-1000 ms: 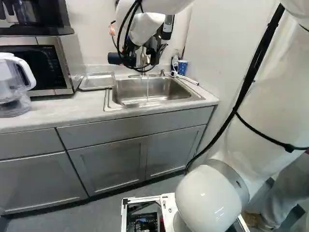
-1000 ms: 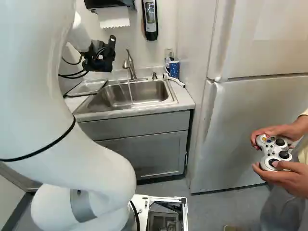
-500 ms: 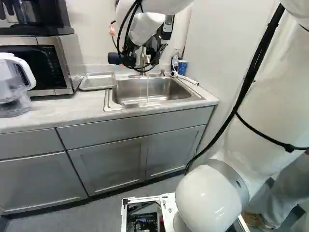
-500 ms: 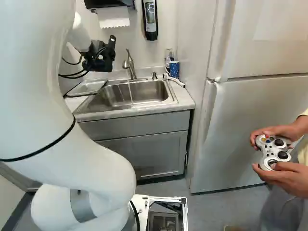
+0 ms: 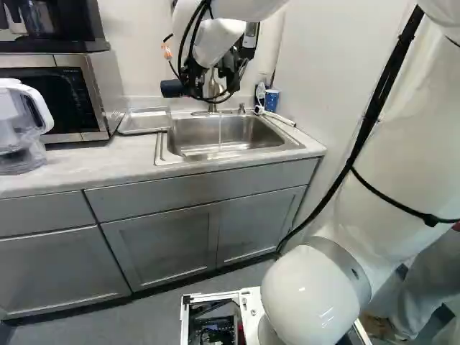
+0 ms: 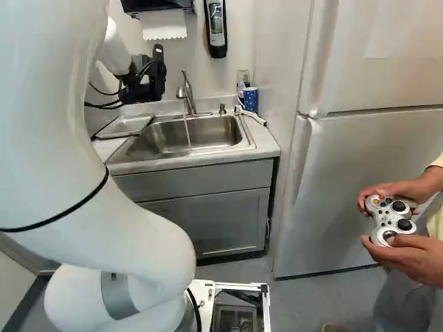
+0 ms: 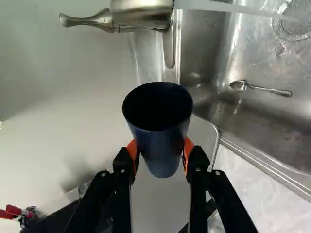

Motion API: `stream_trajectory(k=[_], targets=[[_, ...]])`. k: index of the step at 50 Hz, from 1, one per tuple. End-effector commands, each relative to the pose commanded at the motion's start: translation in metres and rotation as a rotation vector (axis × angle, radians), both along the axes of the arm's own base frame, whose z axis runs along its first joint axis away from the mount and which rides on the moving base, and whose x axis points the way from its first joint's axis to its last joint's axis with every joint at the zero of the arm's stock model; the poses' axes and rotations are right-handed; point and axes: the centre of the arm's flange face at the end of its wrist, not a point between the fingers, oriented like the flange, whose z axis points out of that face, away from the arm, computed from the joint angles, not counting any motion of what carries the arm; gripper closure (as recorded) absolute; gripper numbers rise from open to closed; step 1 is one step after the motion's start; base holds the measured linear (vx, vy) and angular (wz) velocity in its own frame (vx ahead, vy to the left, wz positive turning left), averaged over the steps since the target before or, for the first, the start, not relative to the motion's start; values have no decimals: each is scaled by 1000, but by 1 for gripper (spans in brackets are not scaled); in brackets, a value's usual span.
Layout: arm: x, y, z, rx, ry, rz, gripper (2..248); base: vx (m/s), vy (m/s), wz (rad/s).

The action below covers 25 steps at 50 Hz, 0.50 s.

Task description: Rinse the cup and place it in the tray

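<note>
In the right base view my gripper [image 6: 151, 77] hangs left of the faucet [image 6: 185, 92]. The wrist view shows the gripper [image 7: 161, 154] shut on a dark blue cup [image 7: 163, 150], an orange pad against each side, its dark mouth visible. Water [image 7: 218, 6] runs from the faucet head [image 7: 141, 10] past the cup, not into it, down to the sink [image 7: 262, 63]. I can make out the cup in the left base view. The metal tray [image 5: 146, 121] lies on the counter left of the sink; its rounded corner [image 7: 208, 133] shows beyond the cup in the wrist view.
A spoon [image 7: 262, 89] lies in the sink. A blue patterned cup [image 6: 250, 99] stands at the sink's back right corner. The microwave [image 5: 57, 97] and a clear pitcher [image 5: 20, 126] are left of the tray. Walls rise behind and right of the sink; a fridge [image 6: 367, 187] stands farther right.
The gripper has turned and tilted slightly at the wrist, staying near the same place left of the faucet. The base and the arm's lower links have not moved.
</note>
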Motion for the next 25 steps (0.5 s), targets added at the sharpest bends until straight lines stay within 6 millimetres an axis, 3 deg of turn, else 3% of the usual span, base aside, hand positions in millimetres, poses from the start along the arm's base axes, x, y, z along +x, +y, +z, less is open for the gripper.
stream_trajectory(k=[25], targets=[[0, 0, 0, -200, -97, 139, 139, 0, 0, 0]])
